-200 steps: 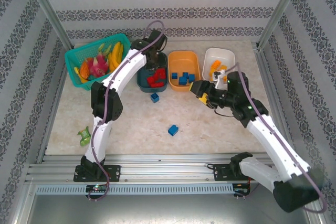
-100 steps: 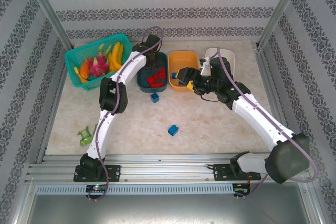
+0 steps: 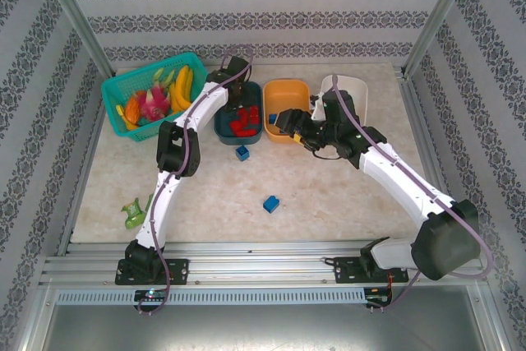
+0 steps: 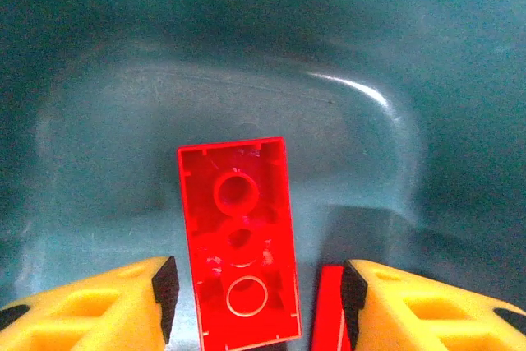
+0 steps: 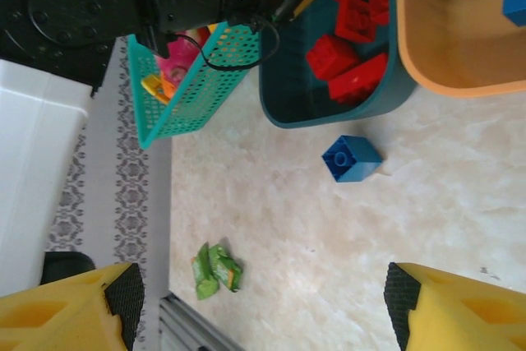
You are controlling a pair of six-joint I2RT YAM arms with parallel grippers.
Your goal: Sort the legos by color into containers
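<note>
A red brick (image 4: 238,240) in the dark teal tub (image 4: 370,121), two blue bricks (image 3: 242,152) out on the desk (image 3: 222,219).
The left tool (image 4: 256,285) sat low in that tub, jaws apart, the brick loose between them with a gap on one side, seemingly unheld. The right tool (image 5: 259,302) hung wide open and empty; one blue brick lay just before the tub, another (image 3: 271,203) nearer the arms. The left would best rise straight past the rim before the right squared its fingers on a blue brick's flat sides.
</note>
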